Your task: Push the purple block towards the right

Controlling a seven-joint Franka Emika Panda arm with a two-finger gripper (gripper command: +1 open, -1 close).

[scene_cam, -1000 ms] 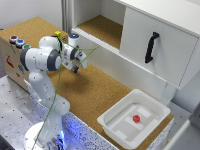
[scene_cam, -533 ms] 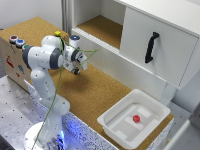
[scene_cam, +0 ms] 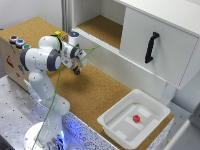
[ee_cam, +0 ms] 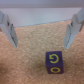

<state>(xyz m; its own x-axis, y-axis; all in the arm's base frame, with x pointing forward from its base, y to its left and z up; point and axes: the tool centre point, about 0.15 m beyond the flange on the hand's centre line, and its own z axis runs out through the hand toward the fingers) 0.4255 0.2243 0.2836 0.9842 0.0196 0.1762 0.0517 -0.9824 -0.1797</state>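
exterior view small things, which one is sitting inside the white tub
The small red object, lying in the white plastic tub at the exterior view's right. The coloured buttons sit on the wooden box at the left instead.

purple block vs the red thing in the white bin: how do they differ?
Colour: the purple block is dark purple with a yellow letter on top; the red object is plain red as far as the blur allows.
Place: the purple block sits on the cork surface ahead of the open fingers; the red object lies inside the white bin.
Shared: both small, neither gripped.
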